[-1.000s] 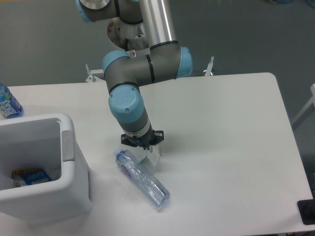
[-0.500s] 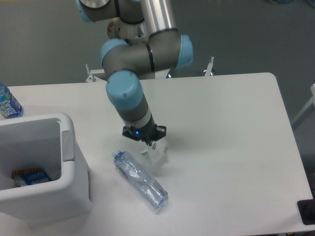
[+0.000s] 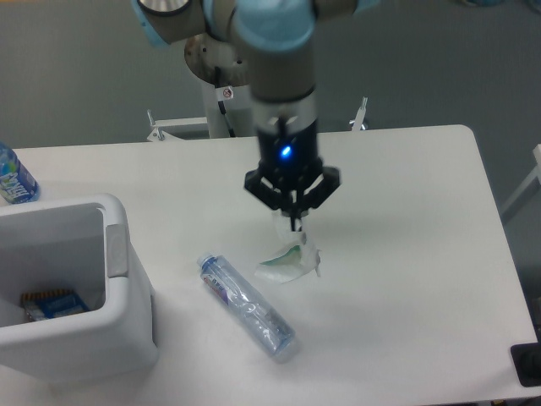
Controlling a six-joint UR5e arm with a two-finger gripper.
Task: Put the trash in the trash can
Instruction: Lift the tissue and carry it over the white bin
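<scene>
My gripper (image 3: 295, 223) points down at a tilt over the middle of the table, its fingers shut on the top of a whitish see-through wrapper (image 3: 289, 260) with a green mark. The wrapper dangles from the fingertips, lifted off the tabletop. A clear slim plastic bottle (image 3: 247, 306) lies on its side on the table, below and left of the gripper, apart from it. The white trash can (image 3: 127, 292) stands at the front left corner, well to the left of the gripper, with something blue and orange lying inside it.
A bottle with a bright blue label (image 3: 13, 178) stands at the left edge behind the trash can. The arm's base mount (image 3: 215, 68) rises behind the table's far edge. A dark object (image 3: 527, 364) sits off the front right corner.
The gripper has swung right and risen, carrying the wrapper up and away from the bottle. The wrist has turned. The bottle stayed in place.
</scene>
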